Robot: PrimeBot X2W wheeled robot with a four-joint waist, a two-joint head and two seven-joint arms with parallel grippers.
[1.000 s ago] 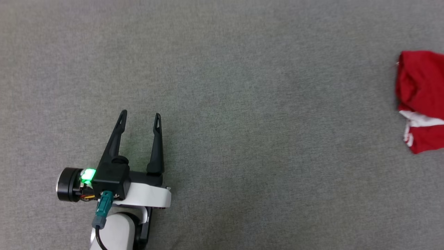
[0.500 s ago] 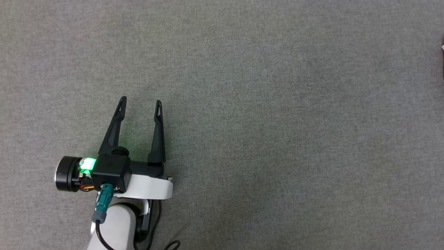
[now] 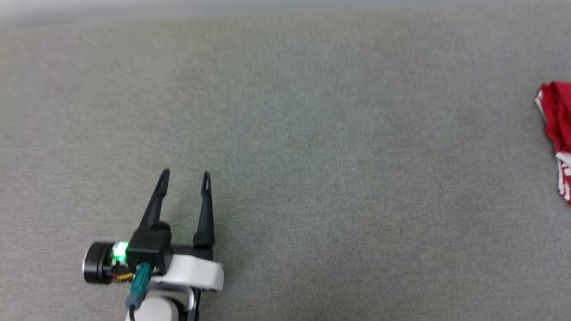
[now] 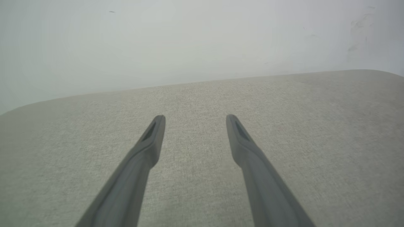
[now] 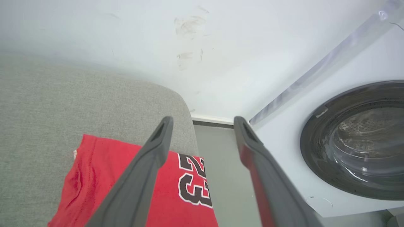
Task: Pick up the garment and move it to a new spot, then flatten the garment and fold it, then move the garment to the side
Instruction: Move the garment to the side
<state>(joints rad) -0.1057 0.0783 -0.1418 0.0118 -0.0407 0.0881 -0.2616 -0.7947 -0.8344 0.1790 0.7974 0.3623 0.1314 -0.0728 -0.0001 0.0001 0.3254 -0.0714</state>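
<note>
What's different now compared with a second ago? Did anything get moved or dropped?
Mostly the head camera shifted: the red jersey T-shirt with white trim slid almost out of the right edge, then partly back, and the far edge of the grey fabric surface now shows. The right hand stands open by the shirt, holding nothing. The left hand stayed open and empty.

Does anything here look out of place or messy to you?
The red shirt lies rumpled at the very edge of the grey cushion, apparently overhanging it toward the washing machine. The wall carries dark scuffs.
</note>
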